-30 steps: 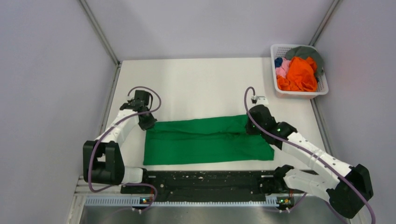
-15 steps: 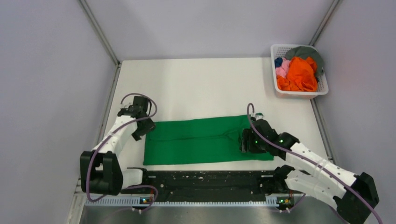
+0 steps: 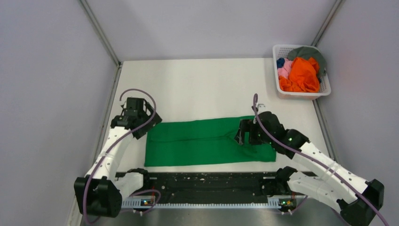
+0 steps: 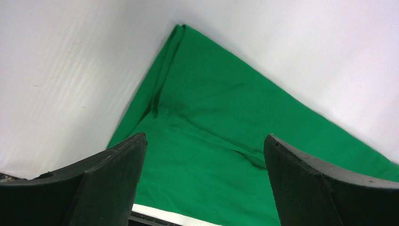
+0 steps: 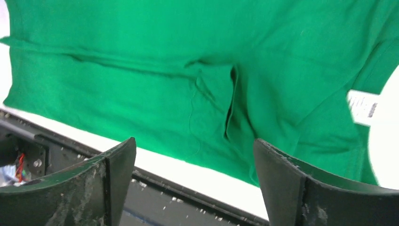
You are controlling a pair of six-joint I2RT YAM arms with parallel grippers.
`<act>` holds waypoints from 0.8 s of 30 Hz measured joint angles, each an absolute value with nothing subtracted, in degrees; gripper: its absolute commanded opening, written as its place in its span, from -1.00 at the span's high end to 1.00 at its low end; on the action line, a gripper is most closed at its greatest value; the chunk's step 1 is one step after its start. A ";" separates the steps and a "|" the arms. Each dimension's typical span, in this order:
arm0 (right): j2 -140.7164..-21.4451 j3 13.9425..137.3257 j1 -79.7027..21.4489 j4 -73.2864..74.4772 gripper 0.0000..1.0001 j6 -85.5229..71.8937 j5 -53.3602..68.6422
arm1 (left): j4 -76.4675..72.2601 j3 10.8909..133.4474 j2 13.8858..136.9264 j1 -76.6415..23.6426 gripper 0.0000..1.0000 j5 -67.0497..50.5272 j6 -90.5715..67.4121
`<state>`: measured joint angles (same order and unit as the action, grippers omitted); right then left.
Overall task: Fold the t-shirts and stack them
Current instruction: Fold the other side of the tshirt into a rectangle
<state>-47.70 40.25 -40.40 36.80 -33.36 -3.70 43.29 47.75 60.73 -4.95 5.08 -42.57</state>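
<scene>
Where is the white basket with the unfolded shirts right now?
In the top external view, the white lattice basket sits at the far right corner of the table, beyond the right end effector and well apart from the green t-shirt.

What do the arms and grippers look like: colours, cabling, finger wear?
Both are alike. The left arm and right arm have white links with black joints, each with a purple cable looping off the wrist and running down it. The left gripper and right gripper each have two broad, curved black fingers; the right pair is flecked with pale scuffs.
</scene>
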 measured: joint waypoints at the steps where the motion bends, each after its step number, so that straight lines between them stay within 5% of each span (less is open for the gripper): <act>1: -47.75 40.58 -40.40 35.94 -0.97 -32.93 -4.78 | 42.48 47.75 61.84 -4.99 -0.98 3.84 -42.30; 11: -58.48 38.57 -40.40 23.75 -0.97 -32.03 -10.02 | 35.88 47.72 70.61 -6.81 -0.97 -2.20 -41.82; 18: -73.95 37.87 -40.47 16.01 -0.90 -27.94 -0.80 | 34.22 47.72 75.61 -8.01 -0.97 -2.96 -41.74; 24: -73.21 36.64 -43.77 12.67 -0.89 -23.99 9.58 | 33.95 47.53 76.03 -8.32 -0.98 -2.94 -41.60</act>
